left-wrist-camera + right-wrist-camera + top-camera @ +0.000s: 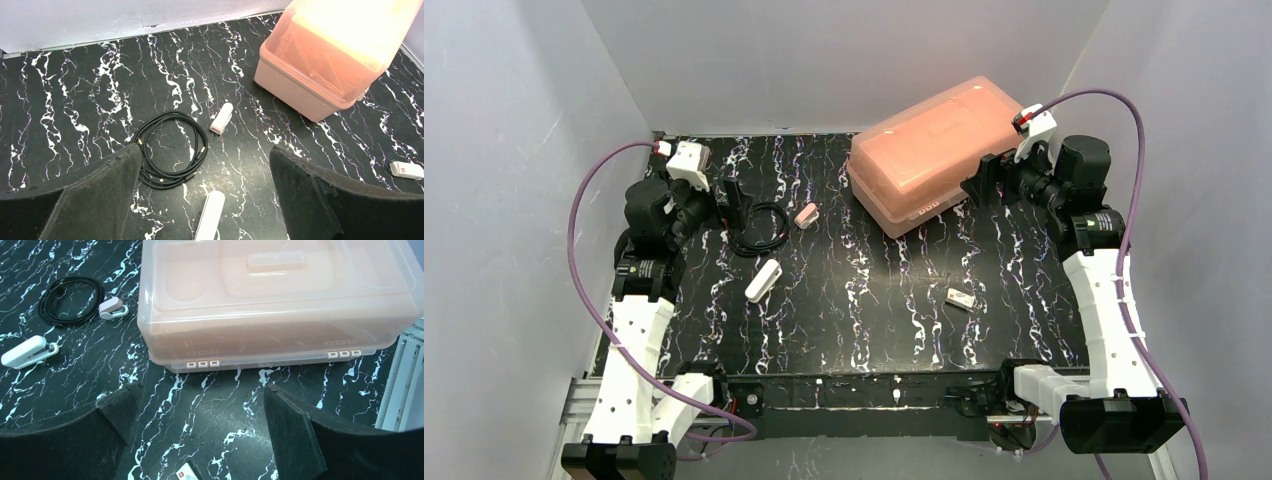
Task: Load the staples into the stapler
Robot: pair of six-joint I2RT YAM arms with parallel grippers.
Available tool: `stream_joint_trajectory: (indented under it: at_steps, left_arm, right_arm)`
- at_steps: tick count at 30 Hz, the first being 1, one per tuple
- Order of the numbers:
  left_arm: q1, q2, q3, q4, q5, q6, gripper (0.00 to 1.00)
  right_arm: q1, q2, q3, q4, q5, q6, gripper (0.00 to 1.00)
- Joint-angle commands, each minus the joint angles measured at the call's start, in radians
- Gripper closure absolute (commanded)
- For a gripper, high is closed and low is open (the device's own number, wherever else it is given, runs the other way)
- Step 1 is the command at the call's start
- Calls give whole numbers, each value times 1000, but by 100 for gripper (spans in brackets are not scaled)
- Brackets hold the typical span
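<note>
The white stapler [763, 279] lies closed on the black marbled table, left of centre; it also shows in the left wrist view [210, 216] and the right wrist view [27, 352]. A tiny whitish staple packet [961, 298] lies right of centre and shows in the left wrist view [406, 170] and the right wrist view [186, 473]. No loose staple strips show. My left gripper [733, 203] [205, 160] is open and empty, raised behind the stapler. My right gripper [980, 186] [202, 395] is open and empty, raised behind the packet.
A pink-and-white mini stapler and a coiled black cable [762, 228] [170, 149] lie behind the white stapler. A large translucent pink lidded box [934, 155] [275, 295] stands at the back right, close to my right gripper. Grey walls enclose the table.
</note>
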Motion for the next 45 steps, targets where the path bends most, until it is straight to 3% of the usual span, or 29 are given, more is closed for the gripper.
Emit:
stream_joint_trajectory:
  at_steps: [1, 16, 21, 27, 38, 45]
  left_arm:
    - [2, -11, -2, 6, 23, 13, 2]
    - [2, -19, -7, 3, 38, -12, 1]
    - [2, -16, -51, -54, 167, 159, 2]
    - [2, -5, -113, -147, 290, 287, 1]
    - [2, 1, -222, -189, 331, 434, 2]
    - [1, 21, -238, -194, 339, 456, 1]
  right_arm:
    - [-5, -17, 16, 39, -13, 0, 1]
    - [-5, -29, 34, 9, -23, -52, 1]
    - [7, -28, -6, -37, -72, -149, 1]
    - [107, -12, -109, -43, 22, -244, 2]
    - [312, 91, -316, 121, 160, -259, 7]
    - [341, 260, -307, 246, 231, -228, 12]
